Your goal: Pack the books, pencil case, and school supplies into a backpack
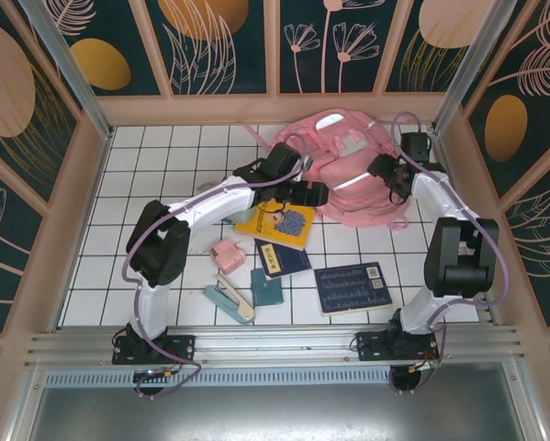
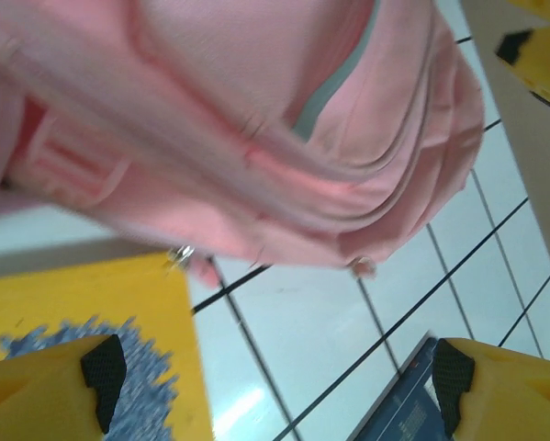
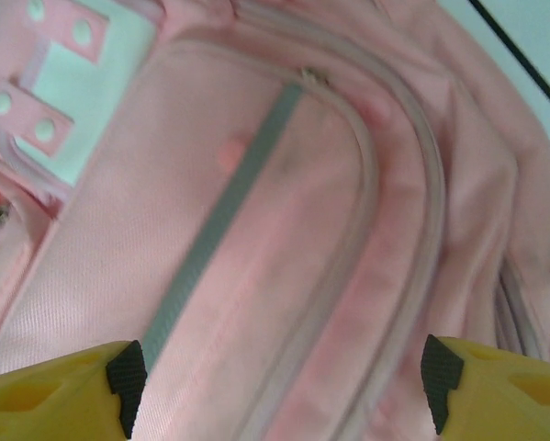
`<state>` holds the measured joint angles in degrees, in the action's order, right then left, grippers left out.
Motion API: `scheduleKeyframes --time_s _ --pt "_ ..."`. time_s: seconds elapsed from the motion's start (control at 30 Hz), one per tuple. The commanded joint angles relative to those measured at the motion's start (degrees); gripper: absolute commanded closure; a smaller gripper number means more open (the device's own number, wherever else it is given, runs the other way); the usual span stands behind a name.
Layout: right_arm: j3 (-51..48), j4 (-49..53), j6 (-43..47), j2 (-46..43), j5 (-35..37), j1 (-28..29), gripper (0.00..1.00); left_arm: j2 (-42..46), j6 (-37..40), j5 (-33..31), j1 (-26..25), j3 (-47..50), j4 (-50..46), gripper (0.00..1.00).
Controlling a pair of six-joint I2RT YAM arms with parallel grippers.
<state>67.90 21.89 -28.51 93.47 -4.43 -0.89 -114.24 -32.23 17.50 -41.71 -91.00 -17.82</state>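
Two grippers, both with jaws spread wide and nothing held. The left gripper [image 2: 275,390] hangs just beside the backpack [image 1: 353,179], at its left corner on the side toward the arm bases; white tile shows between its fingertips. The right gripper [image 3: 282,377] is poised over the backpack's front panel, near a grey stripe and a curved zip line; whether its fingertips touch the fabric I cannot tell. The backpack lies flat on the white tiled table [image 1: 146,184]. The yellow book [image 1: 276,223] lies just beside that same left corner, partly below the left gripper. A small navy book [image 1: 282,258] comes next outward, then the largest navy book [image 1: 353,288], well apart from the backpack. Farther out to the left lie the pink piece [image 1: 226,253], a teal square [image 1: 266,288] and the stapler [image 1: 229,301].
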Motion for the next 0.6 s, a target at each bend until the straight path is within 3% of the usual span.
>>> scheduleKeyframes --time_s 0.0,0.17,0.57 --pt "-5.34 1.77 -6.65 -7.19 -0.69 0.58 0.24 4.84 -3.90 -0.42 2.72 4.95 5.79 0.12" --pt "-12.82 -2.38 -11.22 -12.51 -5.87 0.62 0.32 6.00 -3.36 -1.38 3.21 6.28 6.11 0.12" --pt "-5.68 -7.17 -18.63 -0.29 -7.18 1.92 0.48 7.70 -4.66 -1.91 3.57 8.74 7.93 0.12"
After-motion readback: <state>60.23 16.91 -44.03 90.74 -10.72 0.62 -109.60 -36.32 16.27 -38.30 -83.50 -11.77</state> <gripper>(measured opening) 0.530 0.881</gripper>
